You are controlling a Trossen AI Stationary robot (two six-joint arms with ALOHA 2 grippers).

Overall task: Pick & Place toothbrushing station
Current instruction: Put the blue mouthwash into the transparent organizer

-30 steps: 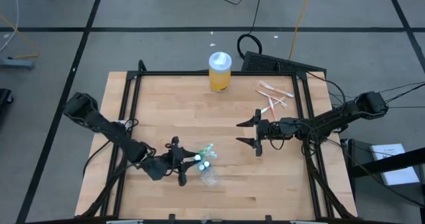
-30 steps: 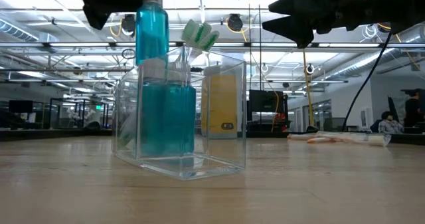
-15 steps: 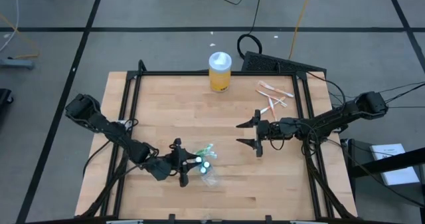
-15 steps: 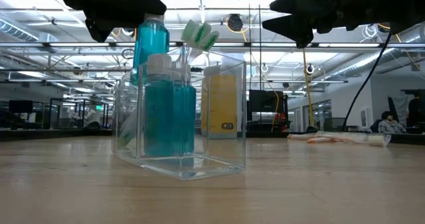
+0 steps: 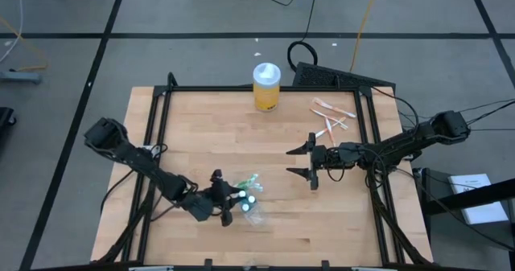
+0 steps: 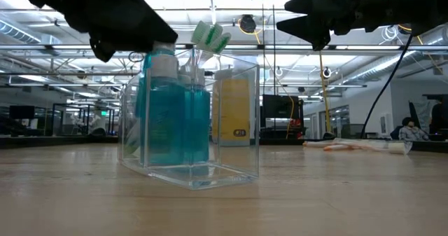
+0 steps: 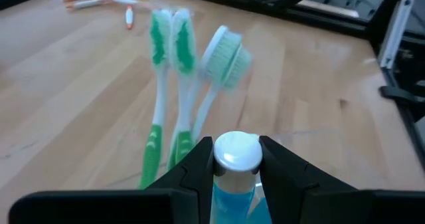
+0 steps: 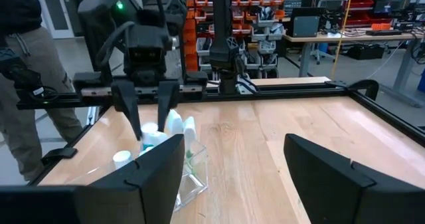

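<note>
The toothbrushing station [image 6: 189, 124] is a clear plastic box near the table's front, left of the middle [image 5: 254, 211]. Green-headed toothbrushes [image 7: 176, 58] and two blue bottles stand in it. My left gripper [image 7: 237, 147] is above its left part [image 5: 231, 206], shut on a third blue bottle with a white cap [image 6: 162, 89] that reaches down into the box. My right gripper [image 5: 304, 160] hangs open to the right of the middle, above the table, with nothing between its fingers [image 8: 232, 177]. My left gripper pinches the bottle's white cap [image 7: 237, 152] between its two fingers, one on each side. The fingers come slanting down from the table's left side. The bottle hangs about upright below them, its body inside the clear box; whether it stands on the box's floor I cannot tell.
A yellow jar with a white lid [image 5: 266, 86] stands at the far edge. Loose toothbrushes [image 5: 331, 118] lie at the far right. A black frame [image 5: 153, 126] runs along the table's sides. A person [image 8: 26, 64] stands beyond the table's left side.
My left gripper has gone down with the blue bottle. The bottle, which hung mostly above the box's rim, has sunk into the box beside the two other bottles. The box and the toothbrushes have stayed in place.
</note>
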